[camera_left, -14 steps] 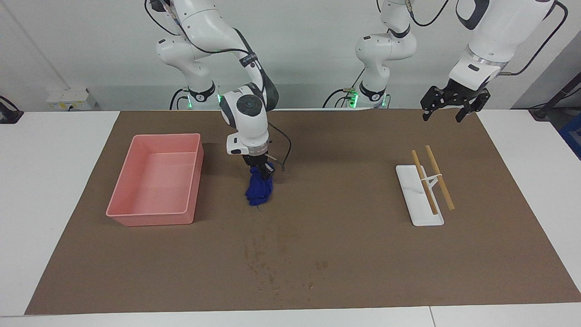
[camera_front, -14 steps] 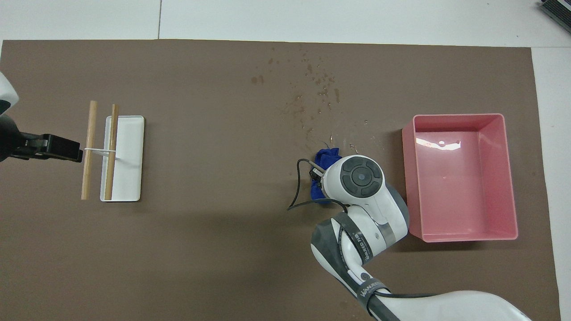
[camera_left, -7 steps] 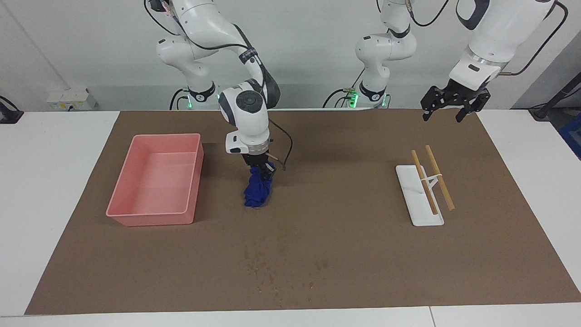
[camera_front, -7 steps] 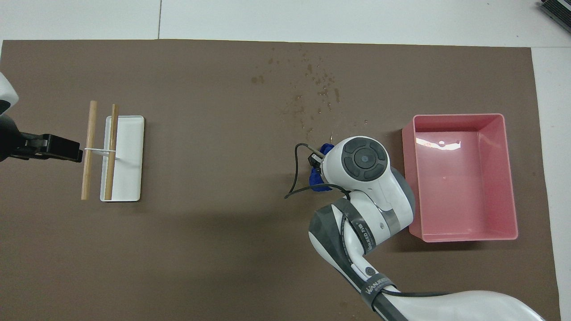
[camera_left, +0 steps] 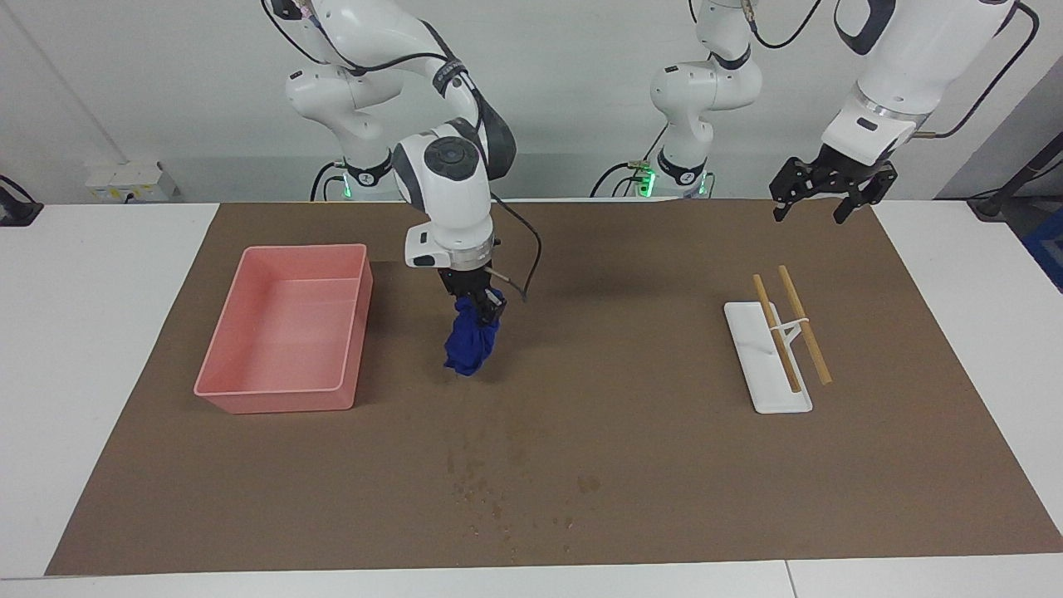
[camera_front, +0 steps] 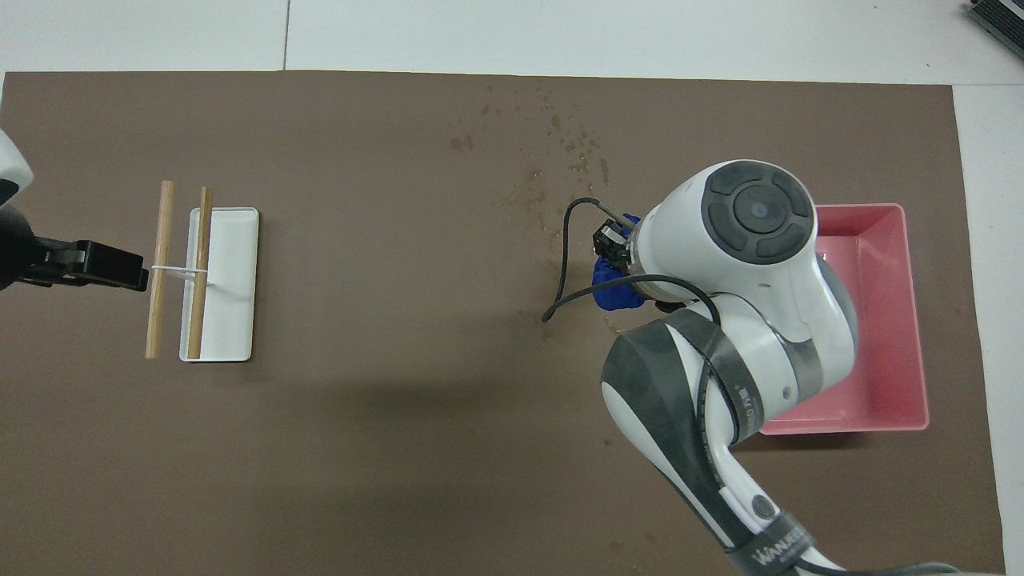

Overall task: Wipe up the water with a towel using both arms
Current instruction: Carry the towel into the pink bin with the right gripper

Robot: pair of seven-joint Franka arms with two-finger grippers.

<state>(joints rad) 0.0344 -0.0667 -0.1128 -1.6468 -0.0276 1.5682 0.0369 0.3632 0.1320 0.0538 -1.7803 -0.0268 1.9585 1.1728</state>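
One right hand clamped on towel, risen higher, left hand spread apart, waiting unmoved.

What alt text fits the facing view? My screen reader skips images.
The right gripper holds a bunched royal-blue towel beside a pink plastic tray, nearer the robots than faint water spots. The open left gripper waits above the mat.

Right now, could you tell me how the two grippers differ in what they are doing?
The right gripper is shut on the blue towel, which hangs bunched beside the pink tray; the left gripper is open and holds nothing. The right gripper is well above the mat; the left gripper waits higher, over the mat's side by the white rack. Both point downward.
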